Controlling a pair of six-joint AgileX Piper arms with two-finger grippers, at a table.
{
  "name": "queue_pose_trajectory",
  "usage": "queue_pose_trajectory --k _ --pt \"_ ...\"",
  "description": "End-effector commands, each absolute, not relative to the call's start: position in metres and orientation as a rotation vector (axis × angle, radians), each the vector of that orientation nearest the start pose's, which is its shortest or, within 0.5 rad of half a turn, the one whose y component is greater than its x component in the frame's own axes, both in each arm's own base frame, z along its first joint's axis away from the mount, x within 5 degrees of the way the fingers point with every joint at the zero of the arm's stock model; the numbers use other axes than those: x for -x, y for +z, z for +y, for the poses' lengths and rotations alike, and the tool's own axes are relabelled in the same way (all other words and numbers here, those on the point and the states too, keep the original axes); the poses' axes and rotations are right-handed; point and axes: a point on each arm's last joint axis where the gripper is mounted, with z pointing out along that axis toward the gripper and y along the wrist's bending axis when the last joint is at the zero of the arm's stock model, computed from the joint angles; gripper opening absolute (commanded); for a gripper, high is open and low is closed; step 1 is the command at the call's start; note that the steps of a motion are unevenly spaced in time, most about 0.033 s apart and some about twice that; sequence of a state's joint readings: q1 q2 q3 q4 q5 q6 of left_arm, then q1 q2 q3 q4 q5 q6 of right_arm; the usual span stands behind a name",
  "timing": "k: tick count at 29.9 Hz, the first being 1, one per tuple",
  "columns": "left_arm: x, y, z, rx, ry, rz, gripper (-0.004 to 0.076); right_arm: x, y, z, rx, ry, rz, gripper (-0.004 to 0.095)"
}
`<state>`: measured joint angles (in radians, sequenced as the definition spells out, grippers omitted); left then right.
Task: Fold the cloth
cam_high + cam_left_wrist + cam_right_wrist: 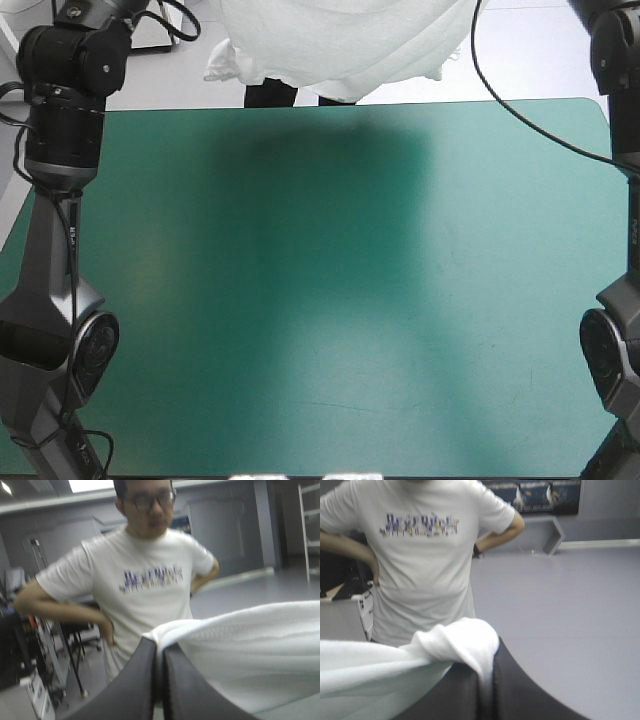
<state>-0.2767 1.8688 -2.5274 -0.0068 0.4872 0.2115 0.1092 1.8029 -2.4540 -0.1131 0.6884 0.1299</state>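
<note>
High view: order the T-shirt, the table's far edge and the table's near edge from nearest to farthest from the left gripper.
1. T-shirt: lifted, clamped in the left gripper itself.
2. Table's far edge: right by the hanging T-shirt.
3. Table's near edge: opposite side, farthest.

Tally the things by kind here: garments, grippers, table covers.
T-shirt, white, lifted: 1
Grippers, black-fingered: 2 (left gripper, right gripper, each shut on the T-shirt)
Teal-green cover: 1
Total: 4
</note>
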Motion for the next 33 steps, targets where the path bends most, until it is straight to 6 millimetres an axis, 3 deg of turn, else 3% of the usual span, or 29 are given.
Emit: queue_pose_trajectory --k 1,8,13,20,23,33 --pt "-0.355 0.589 -0.101 -0.337 -0.082 1.372 -0.0009 -0.358 0.576 0.030 0.005 0.039 1.530 -0.0013" --pt "-0.369 0.546 -0.106 -0.418 -0.090 1.734 -0.0010 -0.381 0.508 0.035 0.042 0.047 1.924 -0.0013" --pt "-0.365 0.532 -0.105 -0.431 -0.102 1.874 -0.0009 -0.377 0.483 0.038 0.084 0.061 2.069 -0.0013" --pt "-0.344 0.493 -0.102 -0.502 -0.138 2.161 -0.0010 -0.347 0.472 0.035 0.131 0.038 2.137 -0.0013" --pt "-0.327 0.475 -0.098 -0.501 -0.147 2.289 -0.0009 -0.331 0.456 0.035 0.157 0.053 2.213 -0.0013" --pt "-0.283 0.405 -0.097 -0.519 -0.310 2.591 -0.0010 -0.279 0.361 0.035 0.190 0.123 2.657 -0.0013"
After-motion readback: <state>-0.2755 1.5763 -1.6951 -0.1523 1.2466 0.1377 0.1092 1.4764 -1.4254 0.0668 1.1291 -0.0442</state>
